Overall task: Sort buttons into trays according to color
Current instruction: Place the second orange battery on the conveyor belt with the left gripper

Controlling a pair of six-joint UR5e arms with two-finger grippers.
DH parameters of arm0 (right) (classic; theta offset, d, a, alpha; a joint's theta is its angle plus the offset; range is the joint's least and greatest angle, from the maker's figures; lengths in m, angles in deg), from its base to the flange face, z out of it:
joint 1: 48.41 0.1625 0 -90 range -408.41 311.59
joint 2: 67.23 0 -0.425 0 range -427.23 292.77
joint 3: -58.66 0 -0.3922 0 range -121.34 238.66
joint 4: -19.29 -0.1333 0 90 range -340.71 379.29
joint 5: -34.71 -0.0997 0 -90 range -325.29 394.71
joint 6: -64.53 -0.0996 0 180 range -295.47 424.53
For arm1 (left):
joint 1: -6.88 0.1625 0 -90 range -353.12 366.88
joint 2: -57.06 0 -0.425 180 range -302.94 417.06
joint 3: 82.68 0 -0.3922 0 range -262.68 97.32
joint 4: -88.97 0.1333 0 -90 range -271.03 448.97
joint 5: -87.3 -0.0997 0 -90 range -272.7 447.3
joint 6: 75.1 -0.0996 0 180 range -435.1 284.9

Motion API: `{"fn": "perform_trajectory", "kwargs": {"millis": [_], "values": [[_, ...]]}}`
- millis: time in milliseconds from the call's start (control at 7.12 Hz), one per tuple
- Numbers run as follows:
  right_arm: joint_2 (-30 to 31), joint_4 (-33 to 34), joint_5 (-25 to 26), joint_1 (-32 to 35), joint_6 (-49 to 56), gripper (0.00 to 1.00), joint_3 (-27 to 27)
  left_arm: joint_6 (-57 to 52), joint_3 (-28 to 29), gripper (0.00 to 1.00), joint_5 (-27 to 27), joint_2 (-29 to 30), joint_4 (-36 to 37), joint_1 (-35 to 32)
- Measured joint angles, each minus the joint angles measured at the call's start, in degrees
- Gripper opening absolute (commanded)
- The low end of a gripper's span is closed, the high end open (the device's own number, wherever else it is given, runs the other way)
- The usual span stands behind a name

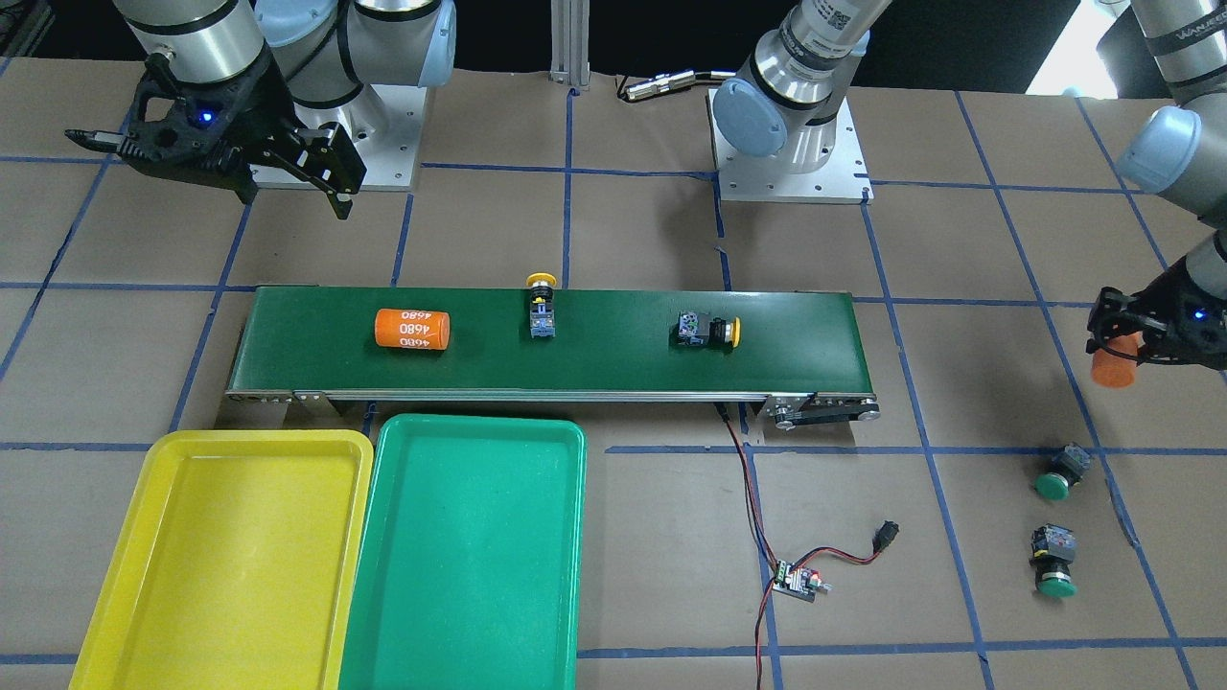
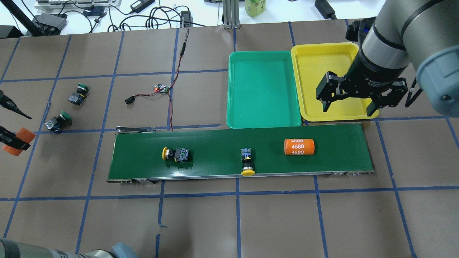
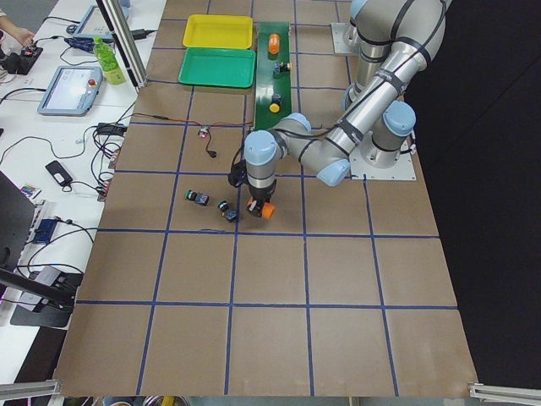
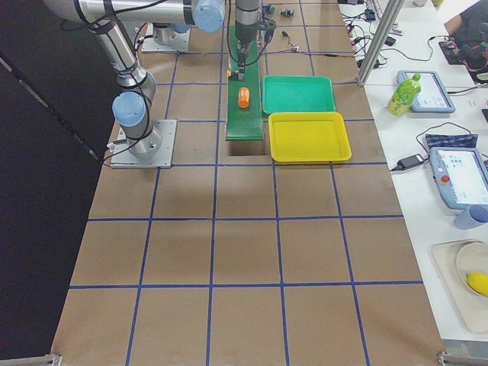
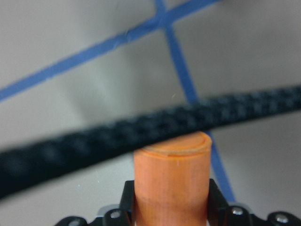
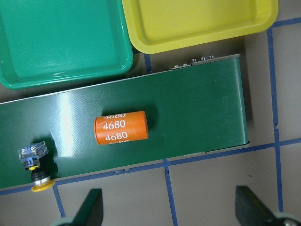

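Note:
Two yellow buttons (image 2: pixel 247 163) (image 2: pixel 175 154) lie on the dark-green conveyor belt (image 2: pixel 215 143); they also show in the front view (image 1: pixel 542 305) (image 1: pixel 706 331). Two green buttons (image 2: pixel 78 94) (image 2: pixel 58 122) lie on the table at the left, beyond the belt's end. The green tray (image 2: pixel 263 89) and the yellow tray (image 2: pixel 315 64) sit side by side behind the belt, both bare. My left gripper (image 2: pixel 12 142) is shut on an orange cylinder (image 5: pixel 171 183) near the green buttons. My right gripper (image 2: pixel 348 107) is open and empty above the belt's right end.
A second orange cylinder (image 2: pixel 299 146) marked 4680 lies on the belt near its right end. A small circuit board (image 2: pixel 161 88) with red and black wires lies behind the belt's left end. The arm bases (image 1: pixel 791 144) stand on the robot's side.

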State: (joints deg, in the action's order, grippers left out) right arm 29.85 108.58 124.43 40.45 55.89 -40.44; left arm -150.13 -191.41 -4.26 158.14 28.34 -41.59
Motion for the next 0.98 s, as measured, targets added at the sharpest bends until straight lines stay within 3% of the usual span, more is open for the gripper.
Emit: {"fn": "perform_trajectory", "kwargs": {"millis": [562,983], "values": [[-0.29,0.03,0.07,0.00,-0.01,1.00,-0.85,-0.11,-10.11,0.00,2.27,-12.19,-7.25,-20.51],[-0.35,0.24,0.03,0.00,0.09,1.00,-1.39,-7.37,-12.73,0.00,1.61,-14.34,-7.07,-30.19]]}}
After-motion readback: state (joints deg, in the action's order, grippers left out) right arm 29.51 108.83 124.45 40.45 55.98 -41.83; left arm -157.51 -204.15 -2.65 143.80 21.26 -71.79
